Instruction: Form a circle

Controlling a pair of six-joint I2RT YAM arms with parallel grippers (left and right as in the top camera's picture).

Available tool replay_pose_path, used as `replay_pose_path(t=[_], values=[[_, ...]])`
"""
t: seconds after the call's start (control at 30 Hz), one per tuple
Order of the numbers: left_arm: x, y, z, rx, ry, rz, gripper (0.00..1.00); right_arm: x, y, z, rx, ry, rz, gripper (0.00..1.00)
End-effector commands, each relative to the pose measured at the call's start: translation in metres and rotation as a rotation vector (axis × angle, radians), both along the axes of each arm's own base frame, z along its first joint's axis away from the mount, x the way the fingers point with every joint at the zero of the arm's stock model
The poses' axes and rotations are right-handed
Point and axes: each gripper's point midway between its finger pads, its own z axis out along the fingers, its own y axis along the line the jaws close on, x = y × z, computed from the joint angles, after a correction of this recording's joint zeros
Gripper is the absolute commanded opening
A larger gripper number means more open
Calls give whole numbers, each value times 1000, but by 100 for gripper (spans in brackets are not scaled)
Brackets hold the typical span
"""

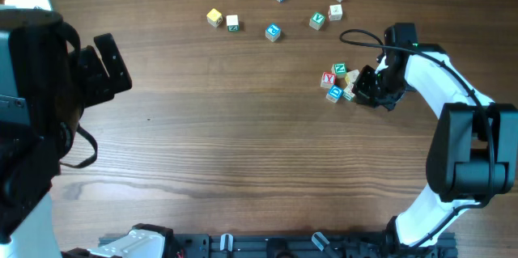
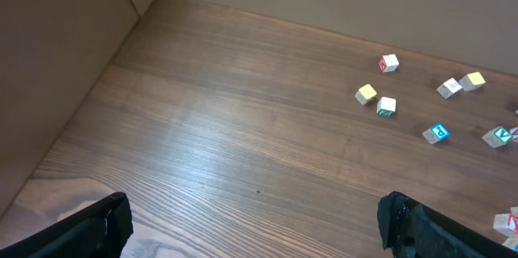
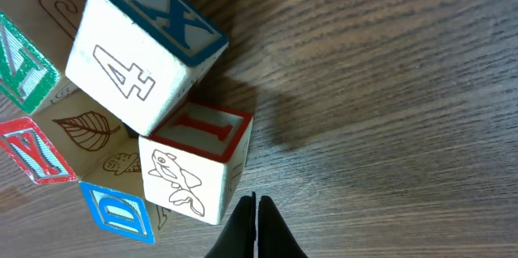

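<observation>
Five or so cubes make up the circle (image 1: 338,82), bunched at the right of the table (image 1: 243,145). The right gripper (image 1: 362,86) is hard against the circle's edge, and the left gripper (image 1: 113,65) hangs far off.

From the left wrist, its jaws gape wide over bare wood, loose cubes (image 2: 387,106) well away.

From the right wrist, the fingertips (image 3: 267,238) are pressed together just beside the fish cube (image 3: 182,181), and the X cube (image 3: 142,48) sits tilted. A shove from here could, I think, topple that one or crush the ring into a heap.

Overhead looks down, sharing the circle (image 1: 334,92) with the close right wrist view.
</observation>
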Motion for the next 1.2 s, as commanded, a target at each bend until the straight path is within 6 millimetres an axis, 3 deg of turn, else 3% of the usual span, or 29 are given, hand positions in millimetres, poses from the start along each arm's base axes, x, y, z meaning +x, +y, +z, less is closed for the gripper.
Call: replay_pose_path(t=[0.0, 0.33, 0.53, 0.7, 0.77, 0.93, 1.17], values=[[-1, 3, 1, 10, -2, 12, 100, -8, -6, -10, -33, 39, 8, 4], [-1, 3, 1, 10, -2, 12, 100, -3, -20, 13, -112, -7, 52, 5], [-1, 3, 1, 10, -2, 12, 100, 7, -30, 71, -170, -152, 65, 5], [0, 3, 1, 10, -1, 12, 100, -1, -37, 132, -224, -314, 72, 5], [-1, 3, 1, 10, -2, 12, 100, -15, -37, 171, -236, -412, 79, 4], [-1, 3, 1, 10, -2, 12, 100, -43, -45, 219, -310, -544, 96, 4], [-1, 3, 1, 10, -2, 12, 100, -105, -70, 285, -476, -739, 0, 6]])
